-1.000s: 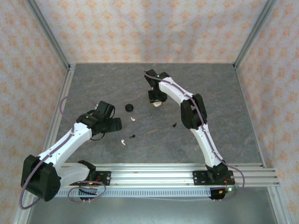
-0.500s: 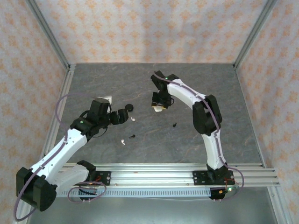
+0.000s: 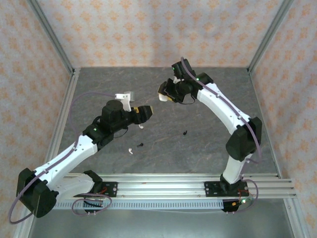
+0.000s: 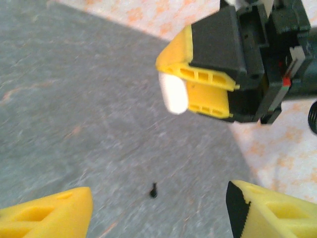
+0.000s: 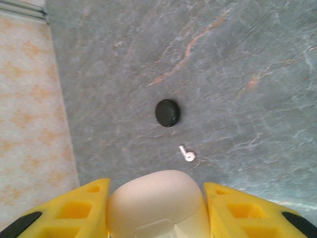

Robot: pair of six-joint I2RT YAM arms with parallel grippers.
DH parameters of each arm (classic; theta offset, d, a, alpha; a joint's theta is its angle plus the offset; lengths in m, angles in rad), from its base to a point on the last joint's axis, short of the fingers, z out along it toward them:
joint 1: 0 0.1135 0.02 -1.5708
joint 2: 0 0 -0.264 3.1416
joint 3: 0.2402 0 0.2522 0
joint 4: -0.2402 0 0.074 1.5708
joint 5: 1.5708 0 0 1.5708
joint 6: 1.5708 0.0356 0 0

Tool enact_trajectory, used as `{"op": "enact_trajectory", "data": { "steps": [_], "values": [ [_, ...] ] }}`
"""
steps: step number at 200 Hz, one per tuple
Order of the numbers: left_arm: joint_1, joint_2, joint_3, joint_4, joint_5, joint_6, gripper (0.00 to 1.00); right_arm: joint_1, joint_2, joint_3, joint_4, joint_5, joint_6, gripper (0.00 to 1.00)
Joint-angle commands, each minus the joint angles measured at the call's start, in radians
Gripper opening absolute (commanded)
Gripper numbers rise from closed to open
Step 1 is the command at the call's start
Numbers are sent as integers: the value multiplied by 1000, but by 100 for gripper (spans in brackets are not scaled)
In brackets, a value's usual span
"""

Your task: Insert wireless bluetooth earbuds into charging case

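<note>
My right gripper [image 3: 165, 95] is shut on the white charging case [image 3: 163, 97], held above the back middle of the table; the case [image 5: 158, 203] sits between its yellow fingers [image 5: 74, 210]. Below it lie the black round case [image 5: 167, 112] and a white earbud [image 5: 187, 154]. My left gripper [image 3: 147, 112] hangs open near the centre, nothing between its fingers [image 4: 49, 213]; it faces the right gripper's white case [image 4: 173, 93]. One white earbud [image 3: 142, 127], another white one [image 3: 131, 150] and two black earbuds [image 3: 140, 145] [image 3: 184, 132] lie on the table. A black earbud [image 4: 153, 190] lies beyond the left jaws.
Grey stone-patterned tabletop [image 3: 223, 144] with patterned walls on three sides and metal corner posts [image 3: 52, 44]. A rail [image 3: 163, 186] runs along the near edge with both arm bases.
The right gripper has lifted the white case off the table and tilted it up. The left arm has swung right toward the centre, covering the black case from above, its jaws narrowing somewhat.
</note>
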Motion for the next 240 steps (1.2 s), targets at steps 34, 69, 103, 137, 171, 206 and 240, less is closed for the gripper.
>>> {"op": "enact_trajectory", "data": {
  "steps": [34,69,103,137,171,206,240],
  "values": [
    [-31,140,48,256,87,-25,63,-3,-127,-77,75,-46,97,42],
    [-46,228,109,307,92,-28,62,-4,-168,-108,79,-39,106,42],
    [-48,283,162,312,121,-23,59,-4,-179,-115,81,-46,114,42],
    [-48,325,194,321,133,-23,52,-3,-179,-104,89,-61,128,42],
    [-48,357,230,305,148,-16,26,-4,-182,-93,85,-66,128,42],
    [-48,359,253,269,155,-9,7,-17,-194,-102,106,-83,121,48],
    [-32,328,263,247,175,-20,2,-89,-287,-150,215,-130,86,65]
  ]
}}
